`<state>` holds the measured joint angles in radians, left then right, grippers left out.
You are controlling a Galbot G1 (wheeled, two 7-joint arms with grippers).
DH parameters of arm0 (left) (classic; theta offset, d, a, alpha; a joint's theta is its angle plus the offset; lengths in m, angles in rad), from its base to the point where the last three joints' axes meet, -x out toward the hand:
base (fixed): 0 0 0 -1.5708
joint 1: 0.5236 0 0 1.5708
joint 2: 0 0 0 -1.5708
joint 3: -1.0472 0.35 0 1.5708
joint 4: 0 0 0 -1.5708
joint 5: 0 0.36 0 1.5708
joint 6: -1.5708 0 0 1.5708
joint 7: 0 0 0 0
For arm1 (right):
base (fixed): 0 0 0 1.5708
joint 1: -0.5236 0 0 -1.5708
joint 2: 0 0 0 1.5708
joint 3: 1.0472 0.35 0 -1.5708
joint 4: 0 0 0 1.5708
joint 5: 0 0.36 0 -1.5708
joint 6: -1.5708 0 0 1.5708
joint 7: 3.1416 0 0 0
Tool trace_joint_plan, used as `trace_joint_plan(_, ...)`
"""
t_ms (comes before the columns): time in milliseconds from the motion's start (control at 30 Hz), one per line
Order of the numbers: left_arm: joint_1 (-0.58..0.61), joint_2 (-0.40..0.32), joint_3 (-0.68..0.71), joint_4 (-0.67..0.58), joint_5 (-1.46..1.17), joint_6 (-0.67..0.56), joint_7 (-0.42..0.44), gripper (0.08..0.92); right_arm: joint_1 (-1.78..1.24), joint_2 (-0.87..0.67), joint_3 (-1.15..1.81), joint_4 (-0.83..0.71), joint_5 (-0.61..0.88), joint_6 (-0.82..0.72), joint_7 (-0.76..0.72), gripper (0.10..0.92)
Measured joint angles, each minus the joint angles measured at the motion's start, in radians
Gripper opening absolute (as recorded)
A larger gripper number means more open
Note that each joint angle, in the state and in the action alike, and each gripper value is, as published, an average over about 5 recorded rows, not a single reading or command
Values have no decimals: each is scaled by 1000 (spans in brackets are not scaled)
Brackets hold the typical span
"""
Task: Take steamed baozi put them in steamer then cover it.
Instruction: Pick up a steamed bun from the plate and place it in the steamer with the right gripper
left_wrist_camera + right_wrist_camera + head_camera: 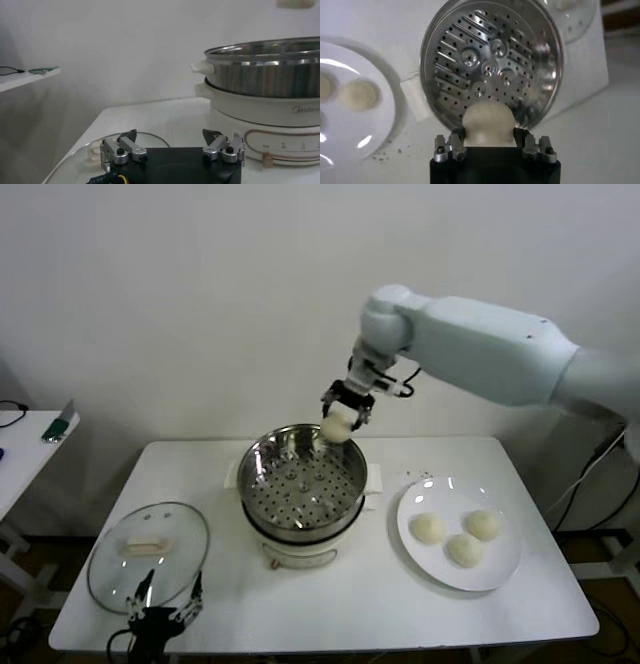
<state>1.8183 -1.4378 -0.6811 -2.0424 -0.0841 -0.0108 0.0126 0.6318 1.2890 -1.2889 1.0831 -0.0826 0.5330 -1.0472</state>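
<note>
The right gripper (344, 410) was closed on one bun (337, 425) and held it above the far rim of the steamer (262, 466). In the right wrist view the bun (487, 122) sat between the two fingers (451, 147), with the perforated steamer floor (490, 60) below it and bare of buns.

The steamer stood on its cream pot base (300, 556) at the middle of the table (400, 604). Three further buns (429, 528) lay on the white plate (420, 559), to the right of the steamer and near it.

The lid (147, 555) lay flat on the table to the left of the steamer, handle (147, 546) upward. The left gripper (160, 604) was at the near edge of the lid with its jaws wide apart and nothing between them. In the left wrist view its fingers (122, 149) stood well above the glass (80, 160), with the steamer (265, 70) beyond.
</note>
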Motion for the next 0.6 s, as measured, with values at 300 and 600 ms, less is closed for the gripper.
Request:
trace_joint_plan(300, -4, -2, 8, 16, 4, -4, -1, 823, -133, 114, 74, -158, -209, 125, 70, 645)
trace_joint_plan(600, -19, -6, 12, 25, 4, -8, -2, 823, -208, 193, 114, -282, -324, 194, 99, 648)
